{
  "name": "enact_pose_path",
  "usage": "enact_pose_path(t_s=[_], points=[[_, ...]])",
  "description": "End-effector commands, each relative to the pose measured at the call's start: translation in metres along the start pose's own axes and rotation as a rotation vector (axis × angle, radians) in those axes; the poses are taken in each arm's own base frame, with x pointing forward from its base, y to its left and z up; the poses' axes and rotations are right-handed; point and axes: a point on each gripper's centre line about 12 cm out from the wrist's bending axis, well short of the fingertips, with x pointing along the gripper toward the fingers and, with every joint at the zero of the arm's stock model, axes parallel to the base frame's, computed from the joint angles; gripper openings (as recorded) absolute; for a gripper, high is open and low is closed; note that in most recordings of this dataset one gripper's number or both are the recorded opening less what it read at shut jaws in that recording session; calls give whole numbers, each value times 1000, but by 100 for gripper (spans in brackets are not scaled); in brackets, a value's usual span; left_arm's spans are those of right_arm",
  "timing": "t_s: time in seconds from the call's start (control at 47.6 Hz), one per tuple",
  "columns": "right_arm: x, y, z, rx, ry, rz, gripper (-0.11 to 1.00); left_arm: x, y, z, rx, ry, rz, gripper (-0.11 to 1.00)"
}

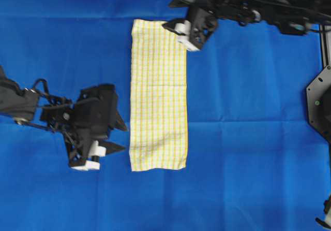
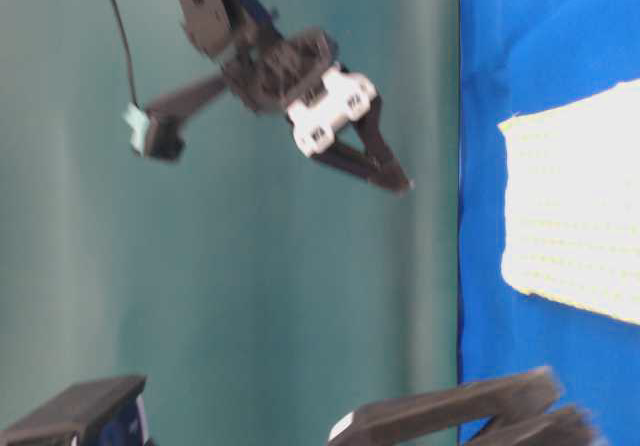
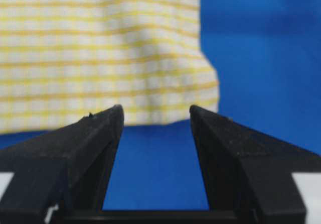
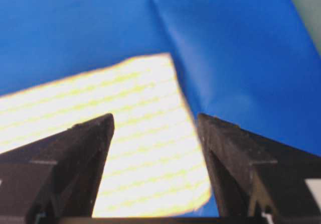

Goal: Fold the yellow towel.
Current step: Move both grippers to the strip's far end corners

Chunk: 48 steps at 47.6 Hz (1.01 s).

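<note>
Yellow towel (image 1: 158, 95) lies flat as a long strip on the blue cloth (image 1: 248, 112) over your tabletop, long axis running top to bottom in the overhead view; your left hand (image 1: 115, 138) sits just beside its lower left edge, jaws apart and empty, and your right hand (image 1: 181, 31) hovers at the top right corner. Left wrist view: a towel corner (image 3: 100, 53) lies ahead of spread jaws. Right wrist view: the jaws stand wide over a corner (image 4: 145, 148), holding nothing.

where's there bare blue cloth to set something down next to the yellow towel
Bare blue cloth lies right of the yellow towel, below the right gripper. It is crowded at the towel's lower left, where the left gripper hovers open, and at its top right corner.
</note>
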Motion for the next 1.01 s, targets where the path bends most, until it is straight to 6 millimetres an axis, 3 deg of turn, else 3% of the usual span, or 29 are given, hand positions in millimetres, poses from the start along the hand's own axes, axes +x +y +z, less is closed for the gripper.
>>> enact_pose_path(t_s=[0.0, 0.294, 0.462, 0.735, 0.839, 0.986], points=[[-25, 10, 5, -9, -57, 21, 67, -18, 6, 8, -14, -53, 6, 47], [-73, 30, -31, -22, -127, 74, 67, -41, 31, 5, -49, -203, 42, 47], [-88, 37, -42, -15, -139, 100, 67, -45, 35, 3, -55, -230, 50, 47], [-88, 37, -41, -11, -145, 99, 67, -44, 41, 4, -61, -231, 64, 47], [-80, 28, -34, 1, -157, 68, 67, -45, 60, 7, -64, -238, 115, 47], [-59, 6, -29, 37, -129, 3, 67, -46, 105, 12, -65, -249, 232, 48]])
